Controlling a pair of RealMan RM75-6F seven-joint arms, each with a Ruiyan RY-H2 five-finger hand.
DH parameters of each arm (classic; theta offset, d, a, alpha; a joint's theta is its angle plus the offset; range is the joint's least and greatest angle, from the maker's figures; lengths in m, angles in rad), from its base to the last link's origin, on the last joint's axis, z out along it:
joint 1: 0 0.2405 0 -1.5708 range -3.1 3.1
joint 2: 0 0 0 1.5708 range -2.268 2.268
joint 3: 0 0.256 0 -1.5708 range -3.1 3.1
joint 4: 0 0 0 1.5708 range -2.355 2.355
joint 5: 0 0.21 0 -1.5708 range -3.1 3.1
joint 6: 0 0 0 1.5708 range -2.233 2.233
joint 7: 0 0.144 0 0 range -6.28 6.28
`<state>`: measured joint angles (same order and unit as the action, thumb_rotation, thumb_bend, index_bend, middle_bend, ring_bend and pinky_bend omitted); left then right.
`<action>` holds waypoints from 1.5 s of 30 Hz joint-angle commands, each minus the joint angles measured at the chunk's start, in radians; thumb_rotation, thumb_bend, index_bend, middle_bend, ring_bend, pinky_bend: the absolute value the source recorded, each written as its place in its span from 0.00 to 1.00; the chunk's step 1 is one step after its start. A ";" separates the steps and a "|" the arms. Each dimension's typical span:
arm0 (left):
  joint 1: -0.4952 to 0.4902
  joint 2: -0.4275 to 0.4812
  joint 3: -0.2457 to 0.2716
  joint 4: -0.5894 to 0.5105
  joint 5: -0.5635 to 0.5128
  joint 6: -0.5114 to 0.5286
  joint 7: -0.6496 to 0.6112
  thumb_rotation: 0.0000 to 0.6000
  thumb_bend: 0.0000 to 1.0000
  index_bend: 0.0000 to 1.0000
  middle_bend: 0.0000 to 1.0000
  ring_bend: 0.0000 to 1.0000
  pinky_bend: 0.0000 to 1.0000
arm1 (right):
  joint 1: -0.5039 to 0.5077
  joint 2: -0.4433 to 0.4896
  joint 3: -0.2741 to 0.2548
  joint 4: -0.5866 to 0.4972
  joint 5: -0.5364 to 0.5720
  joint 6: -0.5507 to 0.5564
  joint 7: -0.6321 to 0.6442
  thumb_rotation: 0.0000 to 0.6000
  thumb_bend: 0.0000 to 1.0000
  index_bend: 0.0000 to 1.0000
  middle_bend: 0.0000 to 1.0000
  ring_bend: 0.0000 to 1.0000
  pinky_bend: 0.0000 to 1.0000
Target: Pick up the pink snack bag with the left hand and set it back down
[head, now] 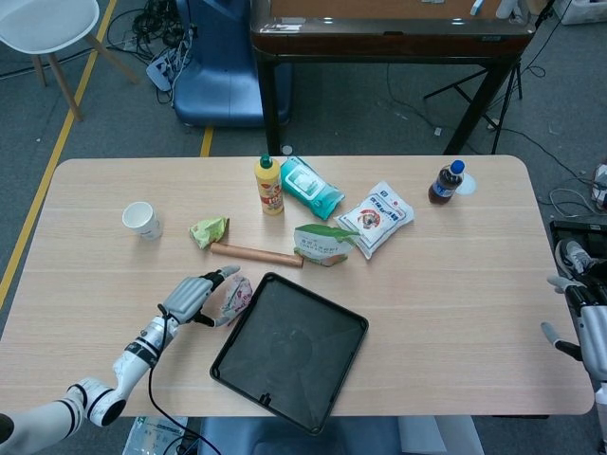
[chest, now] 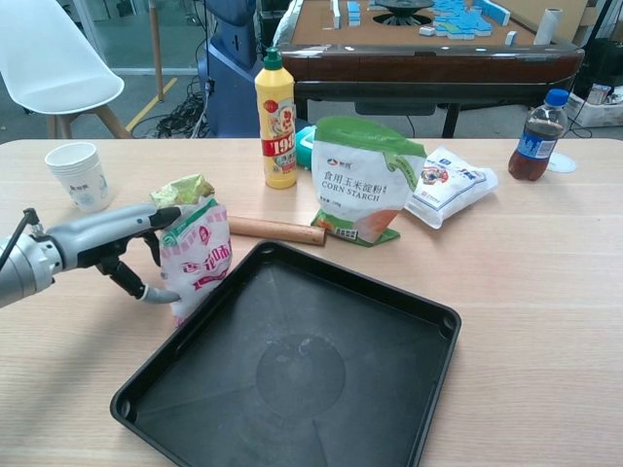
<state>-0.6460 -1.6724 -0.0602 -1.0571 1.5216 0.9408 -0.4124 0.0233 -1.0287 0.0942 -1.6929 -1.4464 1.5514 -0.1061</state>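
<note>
Left hand: the left hand (chest: 117, 243) is at the left side of the pink snack bag (chest: 198, 257), with the fingers spread around it. One finger lies along the top edge of the bag and the thumb tip reaches the lower left edge. The fingers touch the bag or are just beside it; a firm grip I cannot tell from either view.
Pink snack bag: it stands upright on the table (head: 455, 284), just beside the left edge of the black tray (head: 289, 349). In the head view the bag (head: 232, 296) is between the left hand (head: 193, 299) and the tray.
Right hand: the right hand (head: 580, 322) shows only at the right border of the head view, beside the table edge. Its fingers are apart and it holds nothing.
Black tray: it lies flat on the near part of the table, turned a little.
Behind the bag: a crumpled green wrapper (chest: 181, 191) and a wooden rolling pin (chest: 275, 231) lie on the table.
Middle of the table: a yellow bottle (chest: 275, 119) stands upright; a green and white corn starch bag (chest: 365, 179) stands to its right; a white snack bag (chest: 448, 185) lies beside the starch bag; a teal wipes pack (head: 309, 187) lies behind them.
Far left: a white paper cup (chest: 81, 175) stands alone.
Far right: a dark drink bottle (chest: 537, 136) with a blue cap stands upright.
</note>
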 commanded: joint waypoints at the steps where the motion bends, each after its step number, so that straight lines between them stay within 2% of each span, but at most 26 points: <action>1: -0.006 -0.010 -0.001 0.007 -0.005 -0.002 -0.002 1.00 0.19 0.09 0.13 0.22 0.35 | -0.002 -0.001 0.000 0.002 0.001 0.001 0.003 1.00 0.20 0.29 0.38 0.21 0.21; 14: -0.029 -0.041 0.001 0.004 -0.024 -0.019 -0.016 1.00 0.19 0.09 0.13 0.22 0.36 | -0.011 -0.001 0.000 0.011 0.007 0.004 0.013 1.00 0.19 0.29 0.38 0.21 0.21; 23: -0.043 -0.077 -0.021 0.026 -0.059 -0.033 -0.007 1.00 0.19 0.12 0.15 0.24 0.41 | -0.015 -0.002 0.000 0.017 0.009 0.004 0.020 1.00 0.20 0.29 0.38 0.21 0.21; 27: -0.045 -0.091 -0.035 0.044 -0.079 -0.038 -0.036 1.00 0.19 0.16 0.19 0.27 0.44 | -0.018 -0.003 0.000 0.020 0.007 0.007 0.023 1.00 0.20 0.30 0.38 0.21 0.21; 36: -0.049 -0.108 -0.036 0.094 -0.084 -0.043 -0.085 1.00 0.22 0.31 0.34 0.40 0.55 | -0.020 -0.003 0.001 0.018 0.001 0.012 0.021 1.00 0.20 0.30 0.38 0.21 0.21; 41: -0.050 -0.102 -0.024 0.110 -0.074 -0.046 -0.102 1.00 0.25 0.33 0.37 0.41 0.57 | -0.020 -0.004 0.002 0.016 -0.001 0.013 0.018 1.00 0.20 0.31 0.38 0.21 0.23; 45: -0.053 -0.093 -0.011 0.129 -0.050 -0.030 -0.100 1.00 0.29 0.35 0.38 0.43 0.64 | -0.017 -0.003 0.003 0.012 -0.006 0.013 0.014 1.00 0.20 0.31 0.38 0.21 0.23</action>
<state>-0.6978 -1.7686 -0.0744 -0.9326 1.4671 0.9075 -0.5140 0.0057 -1.0316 0.0973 -1.6801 -1.4519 1.5644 -0.0918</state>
